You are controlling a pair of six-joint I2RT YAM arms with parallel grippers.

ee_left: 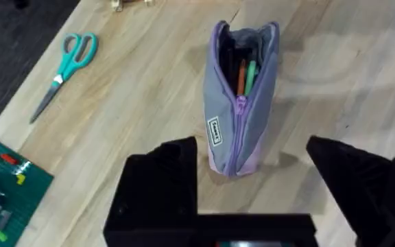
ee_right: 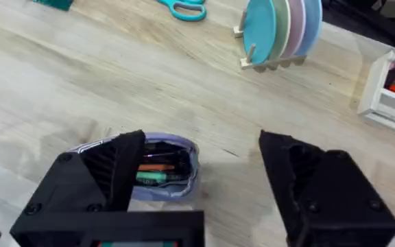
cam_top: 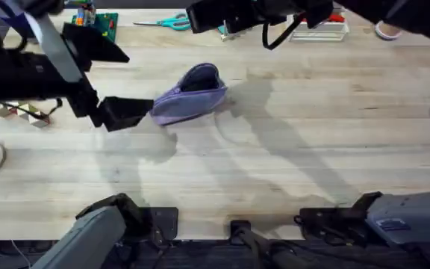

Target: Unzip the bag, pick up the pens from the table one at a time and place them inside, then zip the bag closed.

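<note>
We see the purple bag (cam_top: 190, 95) lying on the tabletop (cam_top: 290, 157) a bit left of the middle and nearer the far edge, with its zipper partly open and pens (ee_left: 245, 74) in orange, green and dark colors poking out inside. Our left end effector (ee_left: 256, 180) sits just beside the closed end of the bag with its fingers wide apart and nothing in them. Our right end effector (ee_right: 197, 180) hangs above the open end of the bag, also spread wide and holding nothing, and teal scissors (ee_left: 64, 70) lie near the far edge.
</note>
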